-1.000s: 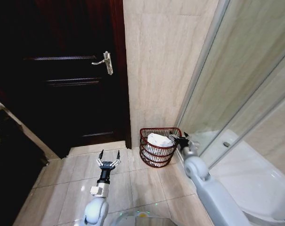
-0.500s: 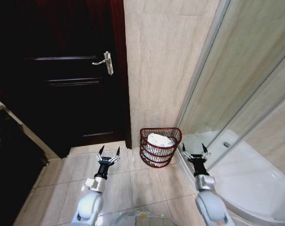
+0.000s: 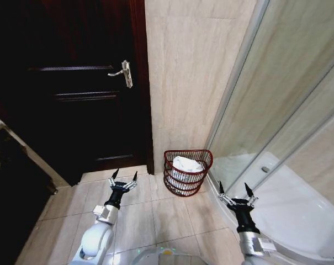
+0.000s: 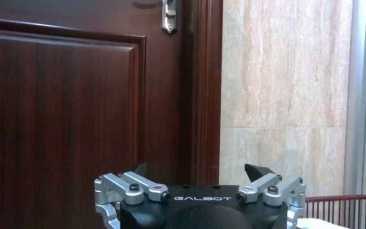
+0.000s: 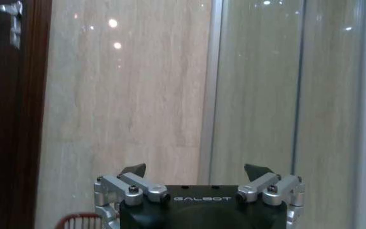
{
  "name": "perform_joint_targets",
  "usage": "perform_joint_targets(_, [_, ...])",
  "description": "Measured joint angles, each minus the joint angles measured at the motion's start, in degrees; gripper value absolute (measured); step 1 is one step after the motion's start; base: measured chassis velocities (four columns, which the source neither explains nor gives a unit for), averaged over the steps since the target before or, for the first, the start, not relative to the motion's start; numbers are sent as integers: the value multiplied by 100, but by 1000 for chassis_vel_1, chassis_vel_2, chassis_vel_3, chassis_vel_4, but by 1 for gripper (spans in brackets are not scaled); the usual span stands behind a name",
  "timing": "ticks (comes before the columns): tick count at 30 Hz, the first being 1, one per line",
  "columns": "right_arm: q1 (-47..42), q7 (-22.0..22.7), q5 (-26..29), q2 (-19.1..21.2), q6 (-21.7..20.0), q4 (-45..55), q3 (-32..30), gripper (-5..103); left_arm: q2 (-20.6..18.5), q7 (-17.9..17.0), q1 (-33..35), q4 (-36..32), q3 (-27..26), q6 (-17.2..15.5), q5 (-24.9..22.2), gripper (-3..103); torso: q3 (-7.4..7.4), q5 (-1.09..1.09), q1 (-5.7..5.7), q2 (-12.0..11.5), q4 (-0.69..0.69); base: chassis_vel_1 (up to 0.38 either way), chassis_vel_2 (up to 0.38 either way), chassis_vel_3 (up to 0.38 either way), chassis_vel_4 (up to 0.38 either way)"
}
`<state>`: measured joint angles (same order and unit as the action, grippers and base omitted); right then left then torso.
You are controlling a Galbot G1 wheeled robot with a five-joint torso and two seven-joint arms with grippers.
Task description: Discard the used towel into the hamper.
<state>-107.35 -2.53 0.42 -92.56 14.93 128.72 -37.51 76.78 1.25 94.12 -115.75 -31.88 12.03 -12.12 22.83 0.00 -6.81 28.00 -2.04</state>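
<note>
Beige tiled floor [image 3: 155, 218], dark door [image 3: 73, 94], one hamper [image 3: 187, 171] holding one white towel [image 3: 187, 164]; left gripper [image 3: 124, 179] and right gripper [image 3: 236, 190] both spread wide, empty.

We are seeing the hamper [image 4: 345, 210] cut off by the frame edge just beside the left end effector [image 4: 199, 171], and only its rim [image 5: 79, 220] beside the right end effector [image 5: 196, 170].
</note>
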Motion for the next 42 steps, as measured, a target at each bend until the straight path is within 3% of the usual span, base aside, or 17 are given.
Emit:
perform_joint_targets(5, [-106,304,-303,45,18,156,277,100,111,-33,106,-33,-8,47,111,100,0,0,0,0,1,0,0,0,0])
perform_joint_targets(16, [-312,634,-217,226,13,339,345,100,147,-17,191,-95,-68,158,117,100,0,0,-1,0,2,0,0,0,0])
perform_joint_targets(20, [-379,660,-198,222,49,344,350,100,175,-15,203,-105,-48,167,117,100,0,0,-1,0,2,0,0,0,0])
perform_joint_targets(27, [-671,688,-109,245,467,82,310,100,231,-15,304,-43,23,345,187,100,0,0,0,-1,1,30,-26,-33,32])
perform_joint_targets(42, [-754,690,-126,172,673,69,328,100,219,112,308,-31,26,469,197,100,-46,0,37,-87,2,30,-31,-30,33])
